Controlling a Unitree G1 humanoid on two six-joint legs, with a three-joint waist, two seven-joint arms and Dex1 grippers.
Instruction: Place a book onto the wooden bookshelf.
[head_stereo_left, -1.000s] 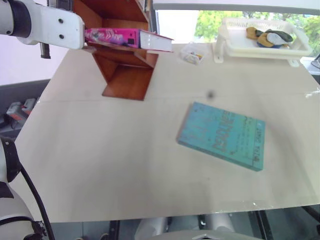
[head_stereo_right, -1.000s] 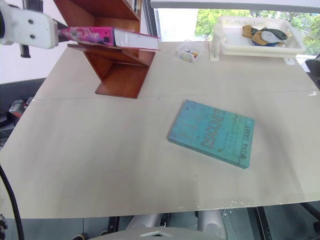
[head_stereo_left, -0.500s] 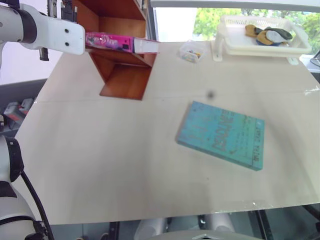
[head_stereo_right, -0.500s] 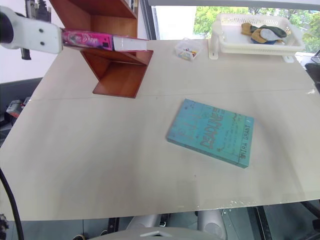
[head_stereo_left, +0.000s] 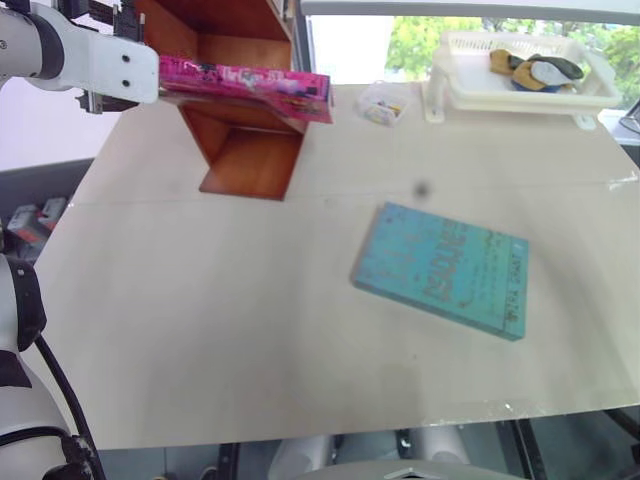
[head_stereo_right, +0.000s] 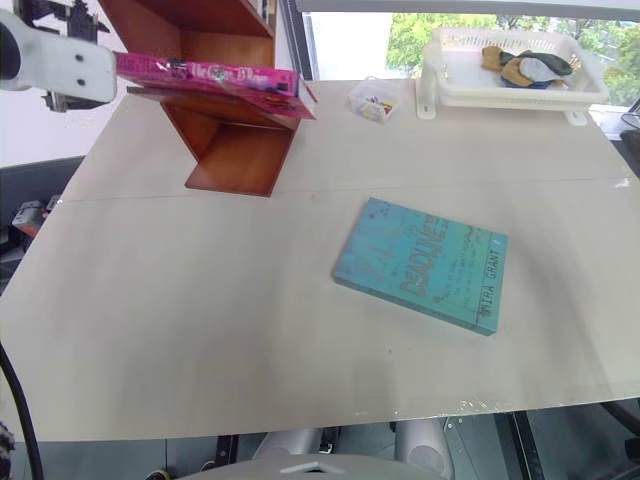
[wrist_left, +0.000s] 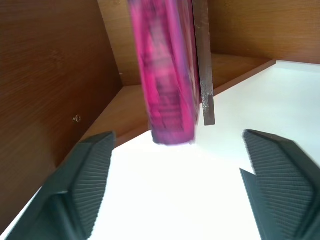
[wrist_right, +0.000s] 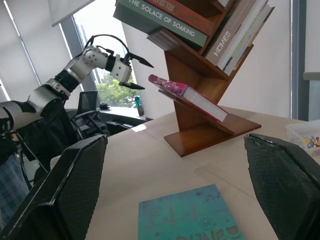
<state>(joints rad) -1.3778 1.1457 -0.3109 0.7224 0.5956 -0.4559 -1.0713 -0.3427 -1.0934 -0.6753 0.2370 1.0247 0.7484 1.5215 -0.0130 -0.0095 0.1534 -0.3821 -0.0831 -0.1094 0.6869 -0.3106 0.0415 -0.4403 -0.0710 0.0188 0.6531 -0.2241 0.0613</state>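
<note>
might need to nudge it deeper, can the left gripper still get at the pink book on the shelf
Probably yes: the left gripper is open just off the end of the pink book lying on the wooden bookshelf, with nothing between them.

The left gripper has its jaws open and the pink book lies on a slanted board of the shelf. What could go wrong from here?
1. The pink book rests on a sloping board of the wooden bookshelf; it might slide down the slope.
2. The left gripper, jaws open, hovers close to the book's end; a careless pull-back may nudge it.
3. If it falls off, it could land on the table, perhaps near the teal book.
</note>
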